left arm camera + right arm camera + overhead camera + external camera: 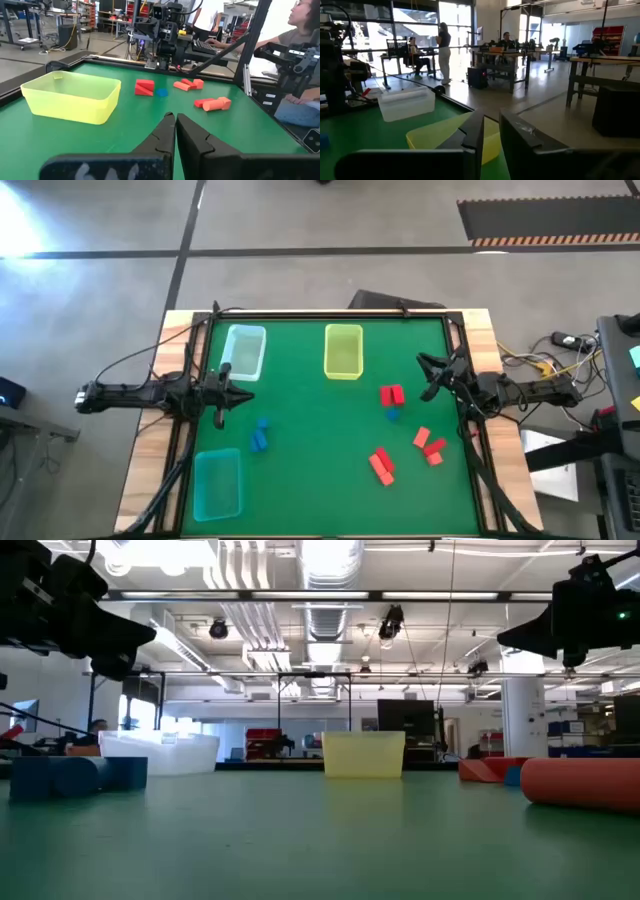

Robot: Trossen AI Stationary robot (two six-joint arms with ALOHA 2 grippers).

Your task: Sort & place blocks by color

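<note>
Both arms hover with empty jaws, the left clenched and the right slightly open: the left gripper sits just beside the blue blocks, while the right gripper is nearer the red blocks scattered on the table's right half.

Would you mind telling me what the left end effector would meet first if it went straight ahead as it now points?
Probably nothing nearby: the shut left end effector points across bare green mat, passing beside the yellow tray, roughly toward the red blocks. Depth is uncertain.

Past the left gripper, jaws together and empty, sit a yellow-green tray and scattered red blocks.
</note>
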